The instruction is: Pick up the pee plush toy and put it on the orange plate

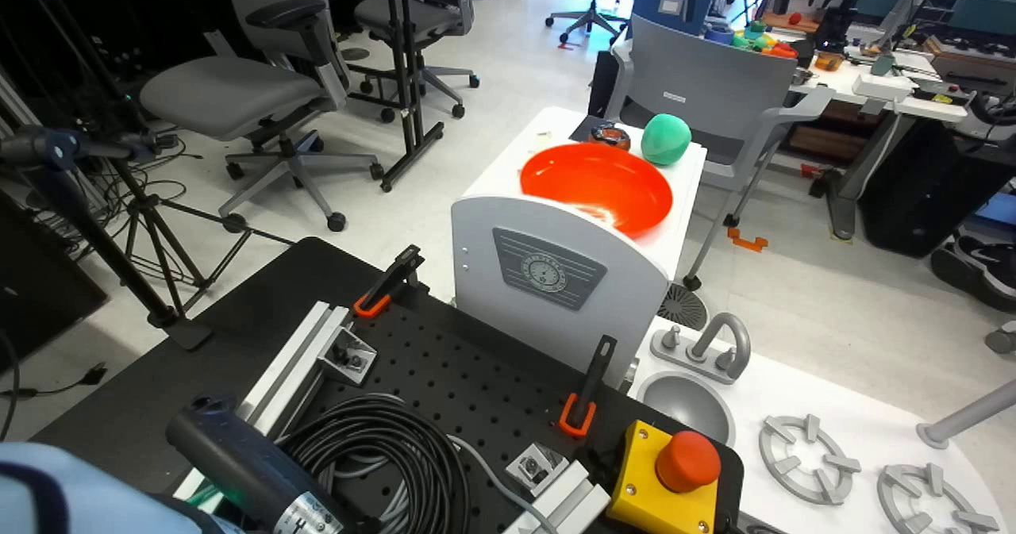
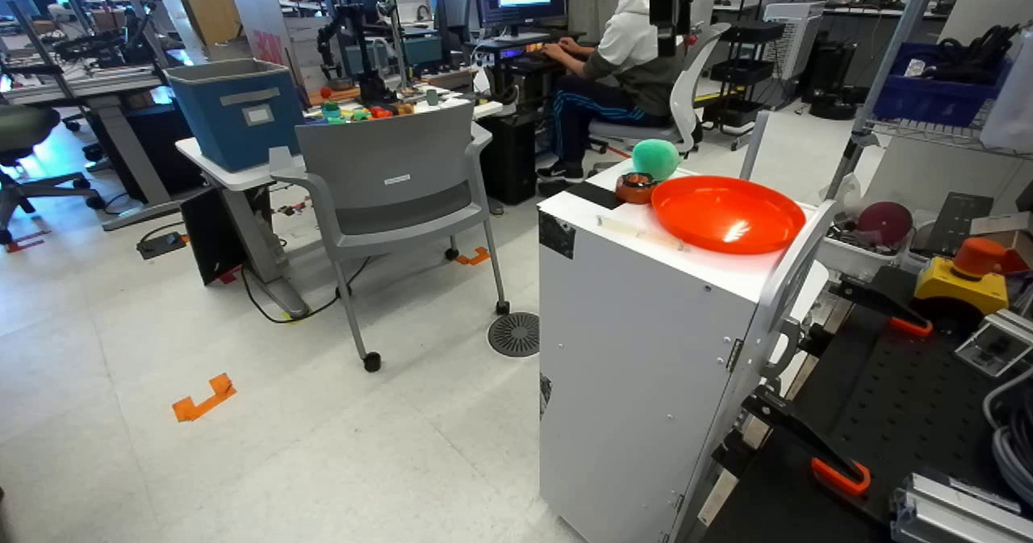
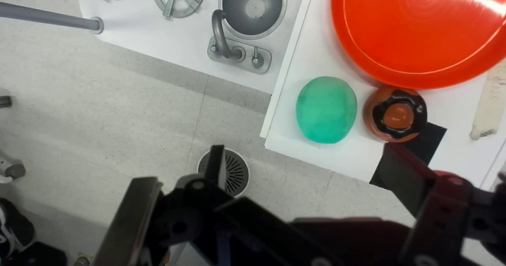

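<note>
The pee plush toy [image 3: 326,110], a round green ball, rests near a corner of a white cabinet top [image 2: 621,224]. Close by on the same top lies the orange plate [image 3: 427,33], with nothing in it. Both exterior views show the ball [image 1: 665,139] just beyond the rim of the plate [image 2: 726,214]. My gripper [image 3: 303,151] comes in from the bottom of the wrist view, its fingers wide apart and nothing between them. The ball appears above the gap, apart from both fingers. The second exterior view shows the gripper.
A brown-and-black ring-shaped thing [image 3: 395,114] sits between ball and plate rim, beside a black patch [image 3: 431,139]. A raised grey panel [image 1: 548,280] edges the cabinet. Alongside are a toy sink [image 3: 253,9] with tap and burners. A grey chair [image 1: 706,82] stands behind.
</note>
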Robot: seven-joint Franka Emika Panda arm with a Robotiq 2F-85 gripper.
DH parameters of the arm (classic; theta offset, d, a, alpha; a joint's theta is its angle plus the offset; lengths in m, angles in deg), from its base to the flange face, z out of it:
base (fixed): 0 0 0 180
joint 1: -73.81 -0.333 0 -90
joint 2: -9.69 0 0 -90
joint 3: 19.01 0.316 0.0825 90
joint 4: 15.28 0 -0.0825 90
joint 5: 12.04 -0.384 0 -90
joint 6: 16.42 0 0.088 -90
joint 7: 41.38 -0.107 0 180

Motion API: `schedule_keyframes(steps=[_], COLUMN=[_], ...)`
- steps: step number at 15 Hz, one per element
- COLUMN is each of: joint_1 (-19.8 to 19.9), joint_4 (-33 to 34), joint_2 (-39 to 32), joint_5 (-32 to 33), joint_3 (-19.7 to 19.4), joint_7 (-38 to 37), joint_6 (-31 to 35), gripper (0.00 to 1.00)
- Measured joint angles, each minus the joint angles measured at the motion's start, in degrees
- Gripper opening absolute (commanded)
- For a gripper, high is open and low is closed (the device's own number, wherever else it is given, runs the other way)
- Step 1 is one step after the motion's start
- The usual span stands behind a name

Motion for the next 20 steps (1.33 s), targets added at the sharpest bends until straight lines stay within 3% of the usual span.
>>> schedule_keyframes(steps=[11,15,20], joint_1=[0.9,1.2,1.9], joint_4=[1.7,3.2,6.7], joint_2=[-1.6,-2.6,-4.2], joint_5=[-0.1,-0.1,-4.3], joint_3=[0.4,0.4,0.4], joint_7=[10.0,8.8,0.4], joint_6=[-5.1,-4.9,-7.2], gripper=[1.00,1.00,1.00])
